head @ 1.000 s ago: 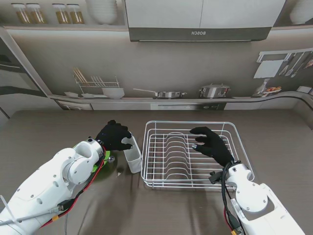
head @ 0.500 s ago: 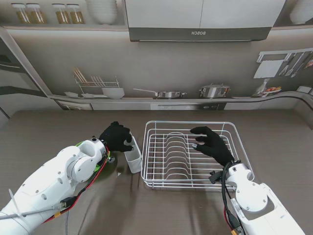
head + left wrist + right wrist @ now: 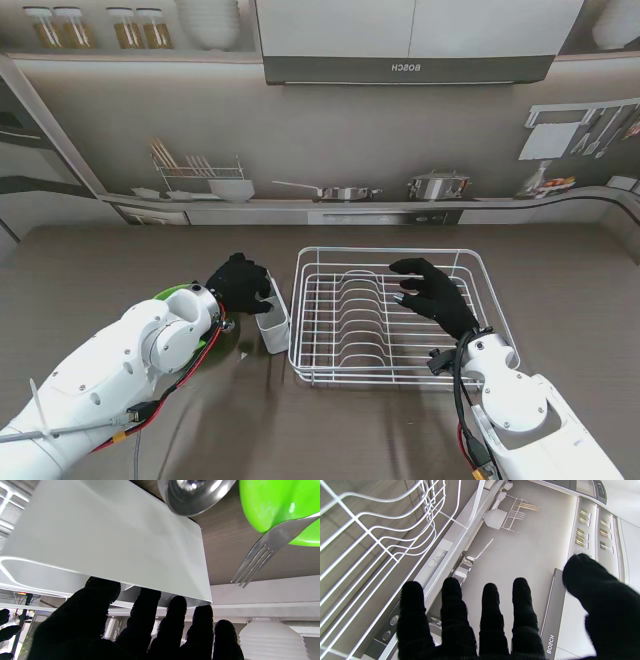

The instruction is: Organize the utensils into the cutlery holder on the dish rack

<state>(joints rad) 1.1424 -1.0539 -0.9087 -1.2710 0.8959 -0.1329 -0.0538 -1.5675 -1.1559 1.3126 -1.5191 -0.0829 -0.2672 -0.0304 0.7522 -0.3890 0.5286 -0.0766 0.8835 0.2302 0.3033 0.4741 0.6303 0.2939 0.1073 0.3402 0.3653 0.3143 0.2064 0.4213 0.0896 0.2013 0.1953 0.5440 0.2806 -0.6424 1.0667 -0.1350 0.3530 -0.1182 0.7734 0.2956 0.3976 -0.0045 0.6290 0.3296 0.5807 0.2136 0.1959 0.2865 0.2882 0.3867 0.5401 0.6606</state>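
Right now white cutlery holder [image 3: 271, 318] stands upright on tabletop [image 3: 120, 270], touching left side of white wire dish rack [image 3: 395, 315]. Left hand [image 3: 240, 282] sits at holder's far-left top edge, black fingers [image 3: 172, 620] over the rim; left wrist view shows fingertips right at holder wall, but whether they actually grip it cannot be told. Fork [image 3: 270, 547] and spoon [image 3: 192, 495] lie beside holder in that wrist view, fork resting on green plate [image 3: 277, 507], tines pointing off plate edge; spoon bowl just beside holder's base. From stand view green plate [image 3: 172, 297] mostly hidden under left arm, left of holder. Right hand [image 3: 432, 293] hovers over dish rack, near its right half, fingers [image 3: 492, 612] spread apart, holding nothing. Rack holds no items visible.
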